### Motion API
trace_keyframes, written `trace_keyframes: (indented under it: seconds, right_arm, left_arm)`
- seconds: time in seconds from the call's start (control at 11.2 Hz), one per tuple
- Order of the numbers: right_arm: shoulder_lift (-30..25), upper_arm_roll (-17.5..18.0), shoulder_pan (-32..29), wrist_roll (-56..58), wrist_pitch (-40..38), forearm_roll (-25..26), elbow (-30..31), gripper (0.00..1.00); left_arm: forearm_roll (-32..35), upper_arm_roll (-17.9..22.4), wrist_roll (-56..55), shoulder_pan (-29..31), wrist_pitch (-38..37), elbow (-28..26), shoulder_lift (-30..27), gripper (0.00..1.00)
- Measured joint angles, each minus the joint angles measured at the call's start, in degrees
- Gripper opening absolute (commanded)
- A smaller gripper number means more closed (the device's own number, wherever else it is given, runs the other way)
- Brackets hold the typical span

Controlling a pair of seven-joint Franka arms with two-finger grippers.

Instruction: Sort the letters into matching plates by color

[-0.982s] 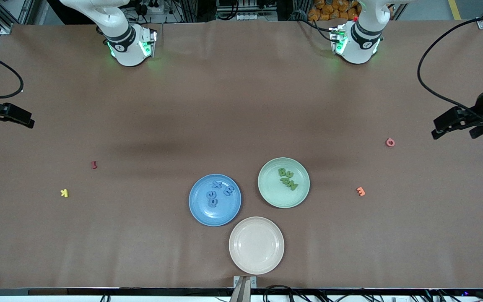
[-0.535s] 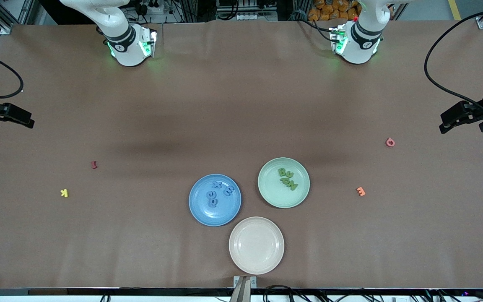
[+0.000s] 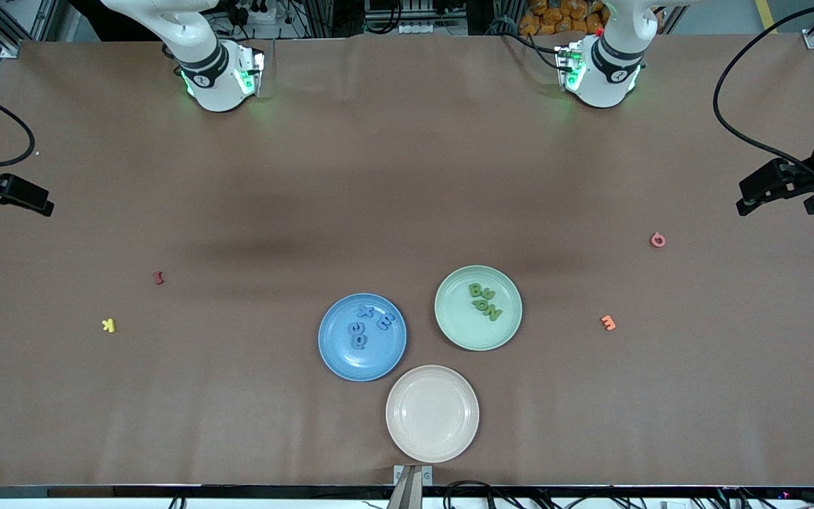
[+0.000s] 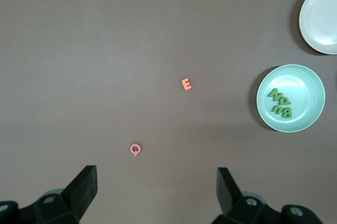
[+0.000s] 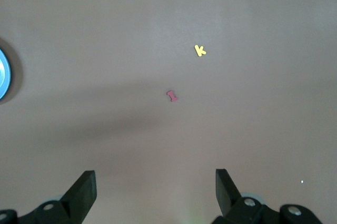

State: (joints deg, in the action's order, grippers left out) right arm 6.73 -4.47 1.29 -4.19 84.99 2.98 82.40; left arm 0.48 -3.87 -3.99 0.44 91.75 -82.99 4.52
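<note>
Four blue letters (image 3: 370, 325) lie in the blue plate (image 3: 336, 357); four green letters (image 3: 485, 300) lie in the green plate (image 3: 458, 329) beside it. Left claw (image 3: 752, 199) and right claw (image 3: 38, 203) hang open and empty over the counter (image 3: 407, 177) ends.

A robotics lab: 2 arm bases (image 3: 220, 74) bolted on a paper-covered table (image 3: 407, 177).

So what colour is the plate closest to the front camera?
Cream-white; the empty plate shows best in the front view.
</note>
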Motion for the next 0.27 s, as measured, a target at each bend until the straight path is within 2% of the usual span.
trace_keyframes:
  seconds: [0.27]
  right_arm:
    - [0.0, 0.01, -0.02, 0.0, 0.0, 0.0, 0.0, 1.0]
  left_arm:
    - [-0.01, -0.01, 0.0, -0.22, -1.1, 0.52, 0.0, 1.0]
